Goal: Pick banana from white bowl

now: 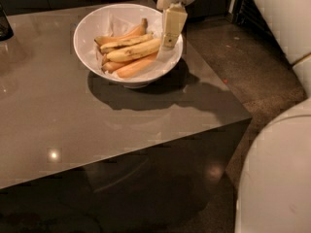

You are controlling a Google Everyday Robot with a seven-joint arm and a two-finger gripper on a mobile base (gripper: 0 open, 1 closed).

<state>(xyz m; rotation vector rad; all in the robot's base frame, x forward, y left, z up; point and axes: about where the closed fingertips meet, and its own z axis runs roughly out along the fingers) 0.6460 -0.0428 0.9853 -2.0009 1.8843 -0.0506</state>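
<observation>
End effector [169,39] at the white bowl [83,35], upper centre of frame.
It hangs over the bowl's right rim, tip just beside the right end of the banana [135,50]; open or closed, can't tell. Banana lies across the bowl on top of slimmer and orange-toned bananas [134,67]. Bowl sits on the desk [73,130].

Text, labels, brands, numbers, signs: none legible | checked: white bowl [88,29], banana [133,51], bench [68,130] | pincer [170,40]: upper centre of frame, right of middle, at the bowl's right rim, beside the banana's end; no marking readable
</observation>
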